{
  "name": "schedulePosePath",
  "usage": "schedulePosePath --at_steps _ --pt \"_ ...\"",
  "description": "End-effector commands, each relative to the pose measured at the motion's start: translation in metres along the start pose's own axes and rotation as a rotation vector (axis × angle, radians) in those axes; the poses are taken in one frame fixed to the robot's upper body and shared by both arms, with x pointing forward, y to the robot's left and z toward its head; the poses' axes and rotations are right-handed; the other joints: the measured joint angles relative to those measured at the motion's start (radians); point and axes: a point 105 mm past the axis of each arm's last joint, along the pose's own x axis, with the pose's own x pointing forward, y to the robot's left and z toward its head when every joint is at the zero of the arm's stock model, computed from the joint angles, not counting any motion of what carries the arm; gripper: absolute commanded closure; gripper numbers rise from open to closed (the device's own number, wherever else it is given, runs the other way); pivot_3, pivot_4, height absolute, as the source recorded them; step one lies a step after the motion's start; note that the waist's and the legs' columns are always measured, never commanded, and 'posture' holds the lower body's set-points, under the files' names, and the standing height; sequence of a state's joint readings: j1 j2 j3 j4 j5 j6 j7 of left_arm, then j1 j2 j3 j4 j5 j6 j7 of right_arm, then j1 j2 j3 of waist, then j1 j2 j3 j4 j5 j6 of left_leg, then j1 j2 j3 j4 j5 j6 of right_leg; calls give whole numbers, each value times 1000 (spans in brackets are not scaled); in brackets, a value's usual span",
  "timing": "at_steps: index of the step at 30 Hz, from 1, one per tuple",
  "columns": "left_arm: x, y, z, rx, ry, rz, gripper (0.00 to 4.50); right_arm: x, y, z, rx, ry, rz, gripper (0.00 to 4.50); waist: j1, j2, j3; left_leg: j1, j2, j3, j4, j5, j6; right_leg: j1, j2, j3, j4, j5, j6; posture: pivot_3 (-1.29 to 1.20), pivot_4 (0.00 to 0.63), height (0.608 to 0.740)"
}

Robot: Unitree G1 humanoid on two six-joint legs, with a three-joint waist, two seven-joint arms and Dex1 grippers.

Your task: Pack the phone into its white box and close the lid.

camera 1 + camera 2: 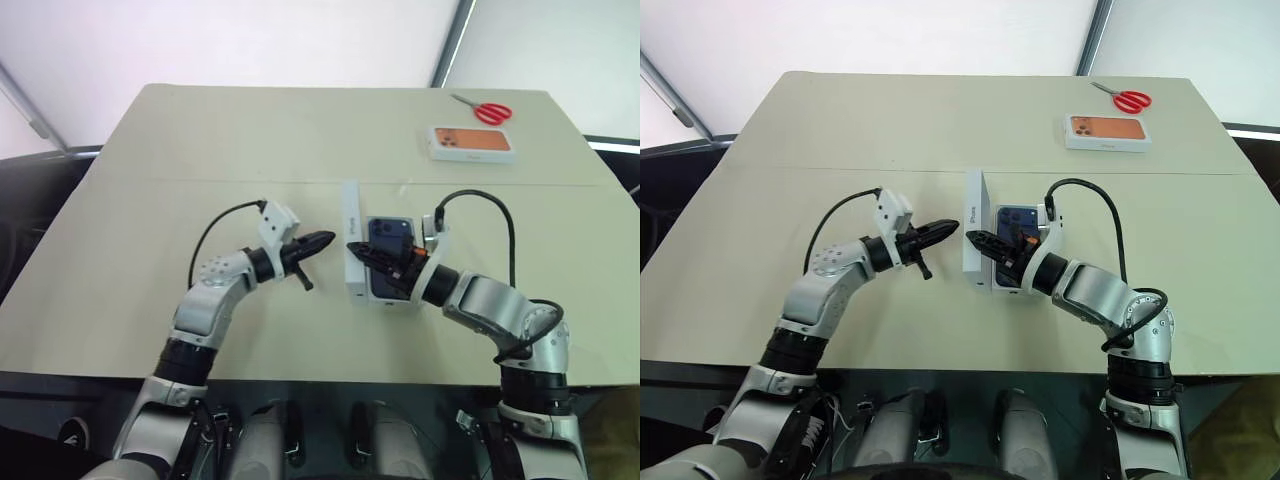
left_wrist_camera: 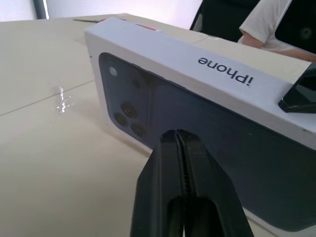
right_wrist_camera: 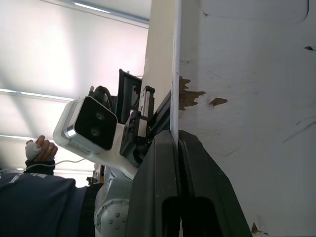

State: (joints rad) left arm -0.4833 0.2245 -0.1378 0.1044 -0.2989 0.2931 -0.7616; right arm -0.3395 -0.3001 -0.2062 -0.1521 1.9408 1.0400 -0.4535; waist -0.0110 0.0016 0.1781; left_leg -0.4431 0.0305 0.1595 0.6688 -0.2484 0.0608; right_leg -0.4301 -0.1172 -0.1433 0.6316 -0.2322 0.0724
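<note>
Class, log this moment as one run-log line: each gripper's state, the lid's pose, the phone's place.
left gripper: shut, empty, beside lid | right gripper: shut on lid wall | lid: standing on edge | phone: lying in white box

Left gripper (image 2: 178,143) fingers pressed together, tips just short of lid (image 2: 197,94) standing on edge on table (image 2: 54,148). Dark phone print faces camera. Black fingertip (image 2: 300,96) rests on lid's upper edge.
</note>
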Motion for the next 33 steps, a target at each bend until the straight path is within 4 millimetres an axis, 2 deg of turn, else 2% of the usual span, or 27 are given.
schedulePosePath --at_steps 1,2,3,4,6,7,9,11,13,16,18,19,20,22,25,27,33 --pt "10 -4 4 39 -19 -10 4500 -6 10 4 -35 1 40 3207 -1 0 0 0 0 0 0 0 0 0 0 0 0 0 0 0 150 738" --pt "13 -5 3 43 -17 -11 4500 -7 10 6 -39 -5 38 2615 -1 0 0 0 0 0 0 0 0 0 0 0 0 0 0 0 150 738" --pt "16 -4 4 33 -23 -6 4500 -9 15 9 -61 -11 55 2234 -1 0 0 0 0 0 0 0 0 0 0 0 0 0 0 0 150 738" --pt "19 -3 4 28 -27 -1 4500 -12 18 12 -111 -3 54 1596 1 0 0 0 0 0 0 0 0 0 0 0 0 0 0 0 150 738" --pt "23 -4 5 30 -35 -8 4500 -21 17 20 -286 19 -3 675 2 0 0 0 0 0 0 0 1 0 0 0 0 0 0 0 150 738" --pt "25 -6 5 34 -34 -14 4500 -28 16 31 -397 18 -35 102 3 0 0 0 0 0 0 -1 1 0 -1 0 0 0 0 0 150 738" --pt "30 -8 2 40 -28 -26 4500 -45 21 66 -689 -23 -120 39 5 1 0 -1 -1 0 1 -2 3 0 -1 0 -1 0 0 0 150 738" --pt "37 -10 1 40 -29 -31 4500 -59 21 90 -854 -50 -179 39 6 0 0 -1 -1 0 1 -2 4 -1 -1 0 -1 0 0 0 150 738" --pt "42 -12 2 33 -35 -44 4500 -64 11 101 -1004 -41 -243 39 6 -1 0 -1 0 0 1 -2 4 0 -1 -1 -2 0 0 0 150 738" --pt "55 -20 2 33 -37 -82 4500 -63 -1 101 -1205 20 -286 39 6 -2 0 -1 1 0 1 -1 3 0 -1 -1 -1 0 0 0 150 738" --pt "63 -25 1 41 -32 -106 4500 -63 -6 101 -1268 33 -277 39 7 -2 0 -1 1 0 1 -1 2 0 -1 -1 -1 0 0 0 150 738" --pt "66 -28 2 39 -34 -115 4500 -63 -8 101 -1292 40 -274 551 8 -1 0 -1 0 0 1 -1 2 0 -1 -1 -1 0 0 0 150 738" --pt "69 -29 3 35 -40 -119 4500 -62 -9 101 -1296 43 -271 874 11 -2 0 -1 0 1 1 -1 2 0 -1 -2 -1 0 0 0 150 738" --pt "74 -32 5 36 -50 -123 4500 -63 -18 102 -1346 49 -308 1961 15 -2 0 -1 0 1 3 0 0 0 -1 -2 -1 0 1 0 150 738" --pt "73 -31 5 37 -53 -125 4500 -63 -21 108 -1338 14 -321 3557 20 -2 0 -1 2 0 7 0 0 1 -1 -2 0 0 0 0 150 738" --pt "69 -29 6 39 -55 -118 4500 -65 -24 110 -1353 23 -337 4458 22 -2 0 -2 2 0 8 -2 3 1 -1 -2 0 0 0 0 150 738" --pt "54 -15 7 53 -43 -76 4500 -64 -30 105 -1397 46 -345 4458 23 -1 0 -3 2 -1 11 -3 4 1 -2 -2 0 0 0 0 150 738"
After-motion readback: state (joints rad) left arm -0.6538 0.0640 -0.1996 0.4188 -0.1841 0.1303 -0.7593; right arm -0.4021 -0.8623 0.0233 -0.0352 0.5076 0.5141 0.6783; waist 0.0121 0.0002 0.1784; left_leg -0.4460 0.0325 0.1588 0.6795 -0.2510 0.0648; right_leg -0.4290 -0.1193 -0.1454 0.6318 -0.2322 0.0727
